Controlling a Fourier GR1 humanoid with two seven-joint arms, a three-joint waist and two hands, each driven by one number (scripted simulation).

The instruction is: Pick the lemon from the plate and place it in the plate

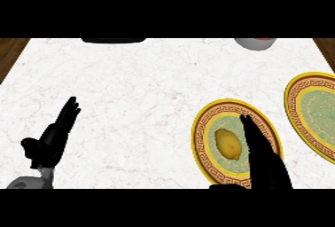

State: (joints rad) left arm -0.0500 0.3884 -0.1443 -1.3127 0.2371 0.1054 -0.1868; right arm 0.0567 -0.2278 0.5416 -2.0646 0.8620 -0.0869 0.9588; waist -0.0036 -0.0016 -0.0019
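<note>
marble counter | lemon on plate (no writing) | right hand straight-fingered beside it, holding nothing

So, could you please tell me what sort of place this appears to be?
Probably a kitchen counter: a white marble top, two ornate plates, one holding a lemon.

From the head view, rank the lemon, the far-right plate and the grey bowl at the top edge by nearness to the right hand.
1. Lemon: just left of the right hand, on the near plate.
2. Far-right plate: to the hand's right.
3. Grey bowl: at the counter's far edge.
</note>
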